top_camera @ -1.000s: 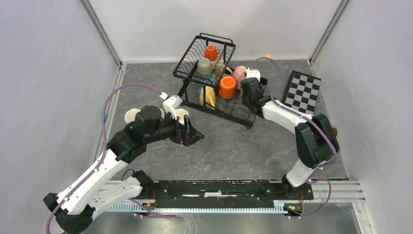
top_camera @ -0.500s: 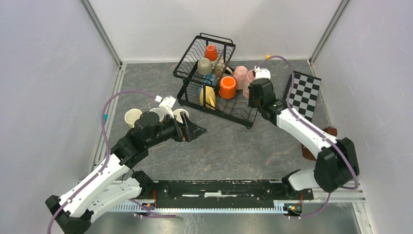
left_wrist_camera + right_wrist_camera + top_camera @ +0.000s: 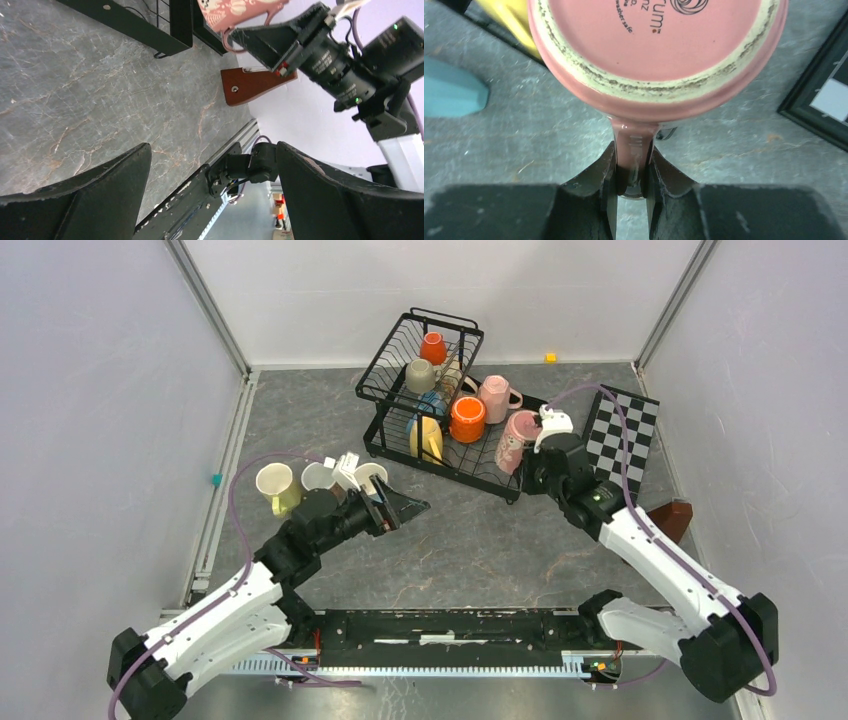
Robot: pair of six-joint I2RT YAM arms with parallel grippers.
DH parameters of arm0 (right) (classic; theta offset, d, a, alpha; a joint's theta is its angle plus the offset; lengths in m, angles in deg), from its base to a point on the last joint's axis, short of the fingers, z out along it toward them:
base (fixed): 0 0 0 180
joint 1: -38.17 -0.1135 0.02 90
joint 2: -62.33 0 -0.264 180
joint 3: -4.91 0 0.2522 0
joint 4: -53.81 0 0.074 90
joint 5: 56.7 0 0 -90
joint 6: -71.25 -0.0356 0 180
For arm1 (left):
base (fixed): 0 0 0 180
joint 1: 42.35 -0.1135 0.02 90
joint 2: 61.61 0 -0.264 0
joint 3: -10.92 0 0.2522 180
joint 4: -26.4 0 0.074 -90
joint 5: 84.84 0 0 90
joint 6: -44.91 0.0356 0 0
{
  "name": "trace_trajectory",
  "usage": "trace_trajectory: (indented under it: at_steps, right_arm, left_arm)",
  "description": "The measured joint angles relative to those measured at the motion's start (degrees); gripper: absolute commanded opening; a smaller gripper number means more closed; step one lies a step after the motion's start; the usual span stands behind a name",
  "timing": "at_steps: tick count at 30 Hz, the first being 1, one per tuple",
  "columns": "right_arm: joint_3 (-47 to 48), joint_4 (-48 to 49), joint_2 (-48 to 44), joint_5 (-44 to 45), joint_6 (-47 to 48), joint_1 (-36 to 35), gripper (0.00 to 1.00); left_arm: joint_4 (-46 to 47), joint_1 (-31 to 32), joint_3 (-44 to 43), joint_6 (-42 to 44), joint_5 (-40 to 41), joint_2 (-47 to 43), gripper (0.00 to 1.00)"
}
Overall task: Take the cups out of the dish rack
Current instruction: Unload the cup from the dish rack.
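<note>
Fingers of the right gripper (image 3: 630, 172) clamp the handle of a pink mug (image 3: 656, 45), its stamped base turned to the wrist camera. Seen from above, the pink mug (image 3: 517, 440) hangs tilted at the right front corner of the dish rack (image 3: 376, 375), close to the wire. Whether it is fully clear of the lower tray cannot be told. Done well, the step probably calls for a lift straight off the rim before any swing, since a mug pinched only by its thin handle could pivot if it catches on wire. Bare table (image 3: 480, 540) in front of the rack looks like the nearest landing, and the fingers should part only once the mug rests there. Several other cups (image 3: 420, 375) sit in the rack, among them an orange mug (image 3: 467, 418) on the lower tray. Across the table, the left gripper (image 3: 405, 508) hovers wide apart and empty near a yellow mug (image 3: 272, 483) and two pale ones already unloaded.
</note>
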Motion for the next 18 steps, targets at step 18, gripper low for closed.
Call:
trace_trajectory:
  at_steps: [18]
  right_arm:
    - [-6.29,4.59,-7.04,-16.76,-11.5,-8.92,0.0]
  left_arm:
    - [21.05,-0.11,7.06,-10.95,1.51,8.57,1.0]
